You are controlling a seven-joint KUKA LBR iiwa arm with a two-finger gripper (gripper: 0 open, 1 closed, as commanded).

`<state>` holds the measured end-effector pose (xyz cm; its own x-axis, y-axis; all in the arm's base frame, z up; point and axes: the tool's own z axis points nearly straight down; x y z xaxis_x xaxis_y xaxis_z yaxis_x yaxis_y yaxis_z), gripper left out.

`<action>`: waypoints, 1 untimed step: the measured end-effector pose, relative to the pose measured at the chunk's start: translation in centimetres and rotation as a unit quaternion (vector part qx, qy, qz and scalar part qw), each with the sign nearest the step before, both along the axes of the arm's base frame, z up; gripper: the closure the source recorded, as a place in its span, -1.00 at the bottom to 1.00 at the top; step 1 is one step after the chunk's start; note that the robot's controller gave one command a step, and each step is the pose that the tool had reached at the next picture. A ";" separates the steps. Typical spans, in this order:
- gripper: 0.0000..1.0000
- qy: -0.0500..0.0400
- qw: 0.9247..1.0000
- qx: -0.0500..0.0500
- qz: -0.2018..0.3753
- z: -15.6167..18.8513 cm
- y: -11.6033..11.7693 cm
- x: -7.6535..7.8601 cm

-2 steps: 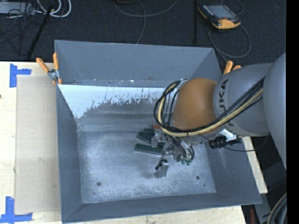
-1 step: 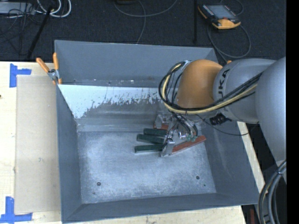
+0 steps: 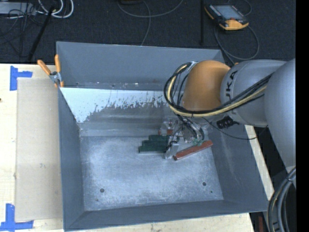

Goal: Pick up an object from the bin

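**Q:** Entry one, the gripper (image 3: pixel 175 141): where is it, and in what state?

**A:** Low in the grey metal bin (image 3: pixel 125 182), near the middle and toward the back wall, beneath the arm's orange cover (image 3: pixel 205 86). You cannot tell whether it is wide or narrow, because cables and wrist parts crowd it.

**Q:** Entry two: the thing to pick?

**A:** Two candidates, both at the gripper. A dark green stepped block (image 3: pixel 153 144) lies just beside it on the view's left. A reddish-brown flat stick (image 3: pixel 193 150) lies slantwise just to the view's right. Which of them it is set on cannot be told.

**Q:** Handling notes?

**A:** A judgement only: settle on one piece before you close. They lie near enough together that a grasp may nudge the other. Centre over the block's body, or across the stick's narrow width, then lift straight up.

**Q:** Obstructions?

**A:** Each piece hinders the other, and the back wall stands near.
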<state>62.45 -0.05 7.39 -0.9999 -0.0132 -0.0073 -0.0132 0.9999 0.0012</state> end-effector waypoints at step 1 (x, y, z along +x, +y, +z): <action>1.00 0.000 1.000 -0.001 0.013 14.4 0.1 -3.5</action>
